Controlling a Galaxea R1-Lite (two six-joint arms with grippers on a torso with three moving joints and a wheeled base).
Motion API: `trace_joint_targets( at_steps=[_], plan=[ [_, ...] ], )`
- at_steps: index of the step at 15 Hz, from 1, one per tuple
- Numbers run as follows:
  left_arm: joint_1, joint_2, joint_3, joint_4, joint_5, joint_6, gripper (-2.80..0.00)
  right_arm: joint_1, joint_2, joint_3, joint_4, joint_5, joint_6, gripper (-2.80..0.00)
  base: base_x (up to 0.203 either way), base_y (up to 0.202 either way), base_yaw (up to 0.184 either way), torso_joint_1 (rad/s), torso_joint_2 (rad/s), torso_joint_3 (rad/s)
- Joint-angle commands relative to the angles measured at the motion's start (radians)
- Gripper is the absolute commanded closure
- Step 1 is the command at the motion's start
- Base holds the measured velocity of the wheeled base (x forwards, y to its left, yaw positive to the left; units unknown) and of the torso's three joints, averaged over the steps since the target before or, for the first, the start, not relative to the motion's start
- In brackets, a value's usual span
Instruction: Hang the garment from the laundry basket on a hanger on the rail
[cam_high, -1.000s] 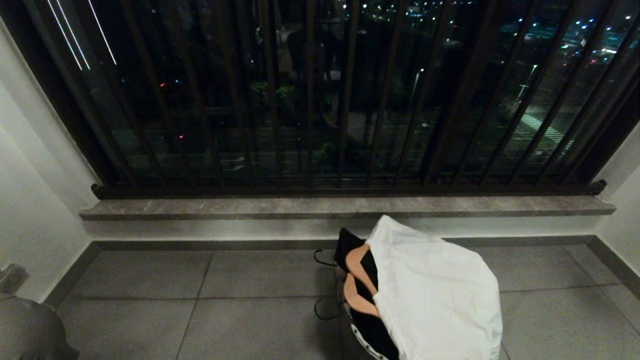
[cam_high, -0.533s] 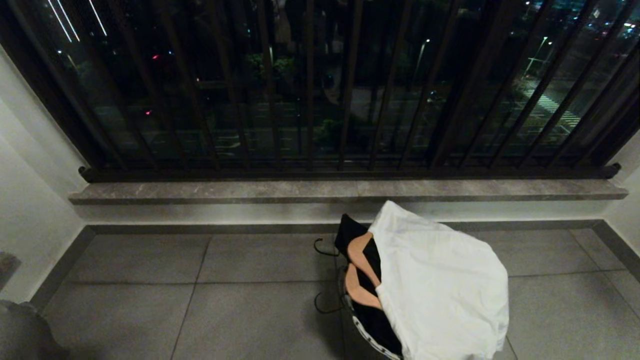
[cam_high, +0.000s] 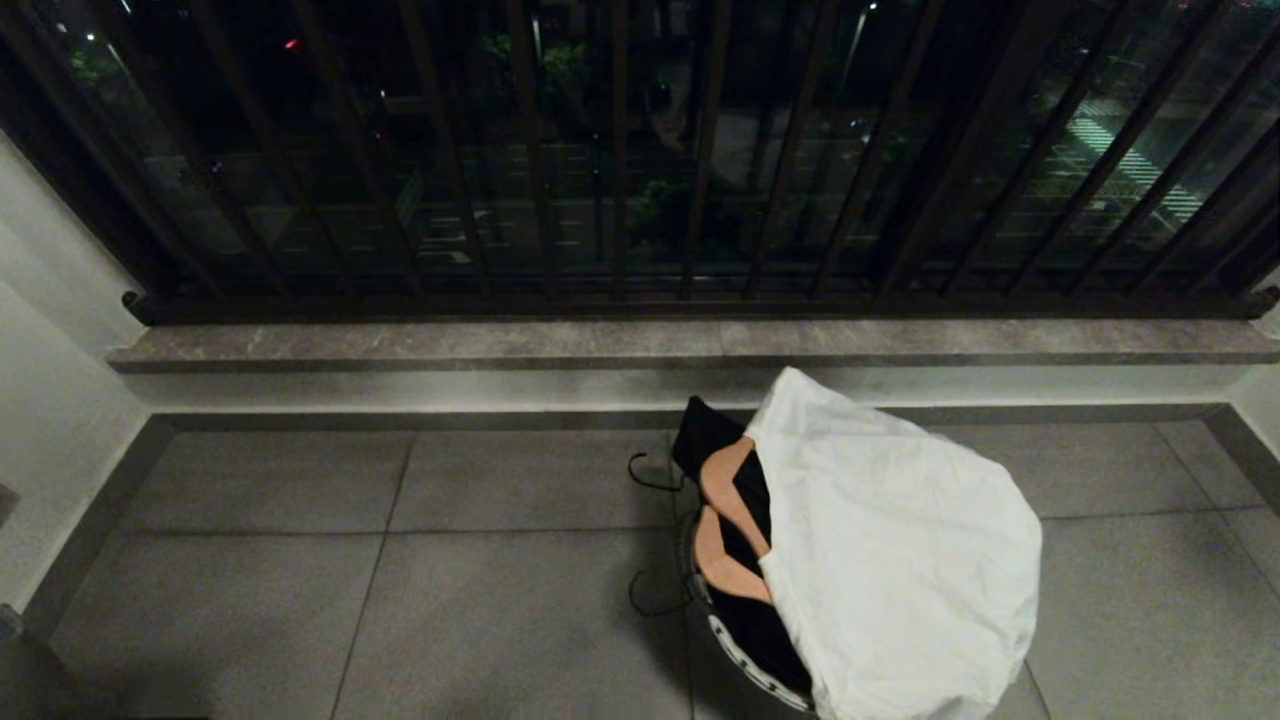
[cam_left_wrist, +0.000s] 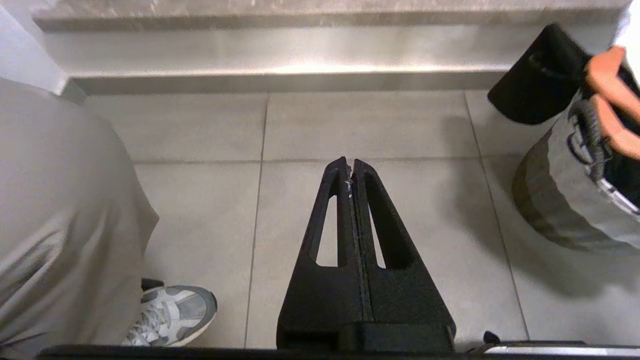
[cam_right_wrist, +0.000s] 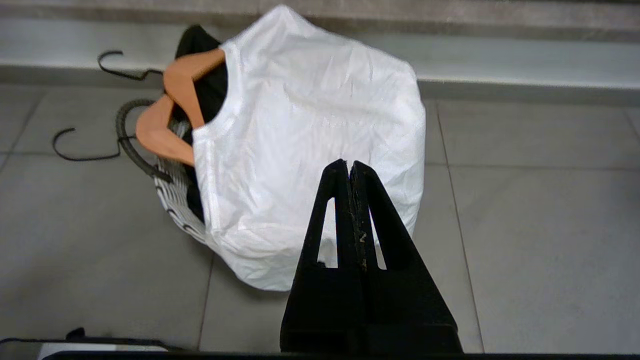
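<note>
beside basket (cam_high: 745, 655) — bare floor tiles (cam_high: 400, 600)

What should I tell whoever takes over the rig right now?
Left pincer: shut, empty, over bare floor tiles; a person's trouser leg and sneaker stand beside it.
Right pincer: shut, empty, hanging near the white garment.
The laundry basket sits on the floor by the stone ledge. The white garment drapes over it; two wooden hangers poke out beside a black garment.
Done: nothing grasped.
Left: pick up the garment on its hanger and hang it. The rail is not in view.
</note>
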Motion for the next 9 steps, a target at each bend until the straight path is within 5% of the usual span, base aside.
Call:
trace_joint_targets(
  at_steps=[1,9],
  plan=[
    [0.0,0.001,0.002,0.0,0.0,0.0,0.0,-0.001,0.001,-0.001,0.0,0.001,-0.001,0.0,0.0,0.0,0.0,0.002,0.0,-0.202],
    [0.0,0.001,0.002,0.0,0.0,0.0,0.0,0.001,0.001,-0.001,-0.001,0.001,-0.001,0.0,0.0,0.0,0.0,0.002,0.0,-0.197]
  ],
)
